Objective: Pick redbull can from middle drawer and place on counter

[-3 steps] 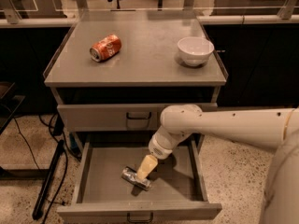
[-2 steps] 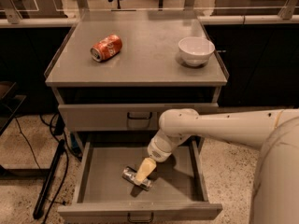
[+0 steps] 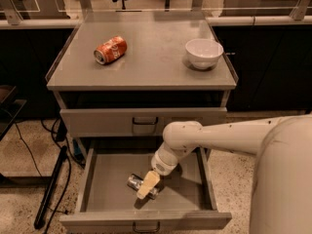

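The redbull can (image 3: 135, 182) lies on its side on the floor of the open middle drawer (image 3: 107, 172), near the drawer's centre. My gripper (image 3: 147, 185) reaches down into the drawer from the right and sits right over the can's right half, its cream fingers (image 3: 148, 183) covering that part. The counter (image 3: 146, 52) is the grey cabinet top above, well away from the gripper.
An orange soda can (image 3: 110, 49) lies on its side on the counter's left, and a white bowl (image 3: 204, 52) stands at its right. A shut drawer front (image 3: 144, 121) sits above the open one. A dark stand and cables (image 3: 51, 186) are on the floor at left.
The gripper has shifted slightly down and left inside the drawer, staying over the can. The can has not visibly moved.
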Motion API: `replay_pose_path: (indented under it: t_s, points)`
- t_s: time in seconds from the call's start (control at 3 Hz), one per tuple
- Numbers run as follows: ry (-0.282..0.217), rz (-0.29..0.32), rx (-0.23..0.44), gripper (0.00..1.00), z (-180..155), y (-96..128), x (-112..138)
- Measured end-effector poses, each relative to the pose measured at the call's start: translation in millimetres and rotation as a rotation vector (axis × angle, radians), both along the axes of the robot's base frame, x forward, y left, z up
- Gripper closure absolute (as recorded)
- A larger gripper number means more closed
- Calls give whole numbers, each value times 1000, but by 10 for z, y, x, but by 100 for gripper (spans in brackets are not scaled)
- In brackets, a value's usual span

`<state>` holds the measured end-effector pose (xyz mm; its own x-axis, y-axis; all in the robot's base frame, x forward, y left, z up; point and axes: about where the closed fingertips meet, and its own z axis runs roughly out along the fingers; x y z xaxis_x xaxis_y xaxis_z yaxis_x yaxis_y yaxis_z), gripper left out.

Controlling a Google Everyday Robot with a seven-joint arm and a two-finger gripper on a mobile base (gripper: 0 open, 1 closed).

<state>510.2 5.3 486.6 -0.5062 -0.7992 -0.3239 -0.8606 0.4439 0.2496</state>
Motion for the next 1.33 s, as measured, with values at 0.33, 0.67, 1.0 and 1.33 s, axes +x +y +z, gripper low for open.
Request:
replay_pose_path:
  t_s: [0.33,0.67,1.0,1.33]
  points:
    - [76,-44,8,0,-559,72,-86]
    - [79,-47,9,0,-591,86,-86]
    - [83,-69,20,0,-744,175,-48]
    - [75,-103,34,0,-870,225,79]
